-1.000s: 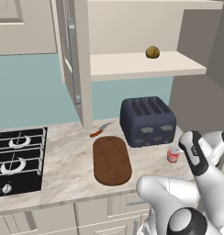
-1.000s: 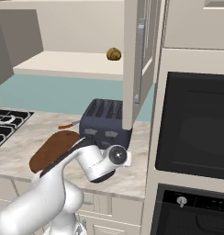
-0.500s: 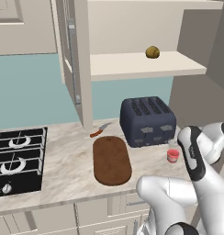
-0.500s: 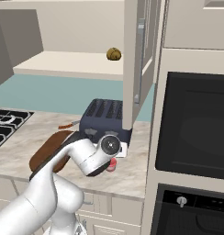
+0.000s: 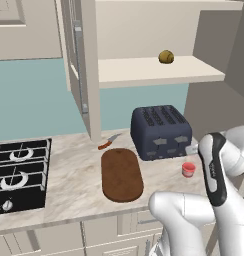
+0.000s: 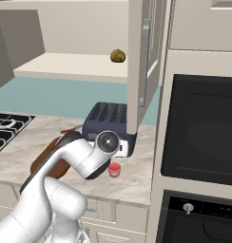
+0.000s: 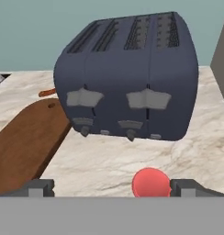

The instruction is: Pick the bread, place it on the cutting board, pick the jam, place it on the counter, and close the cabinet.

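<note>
A golden-brown round bread roll (image 5: 166, 56) was seen on the pale cabinet shelf (image 5: 144, 72), a dark brown wooden cutting board (image 5: 121, 174), a small red jar (image 5: 188, 169) and a navy four-slot toaster (image 5: 160, 131) on beige, light-veined marbled stone (image 5: 74, 180).

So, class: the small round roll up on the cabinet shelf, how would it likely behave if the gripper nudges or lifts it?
The bread looks nearly ball-shaped, so a nudge would probably roll it along the flat shelf. It is tiny beside the toaster, so likely very light. Being bread, it may squash slightly under a firm pinch.
</note>
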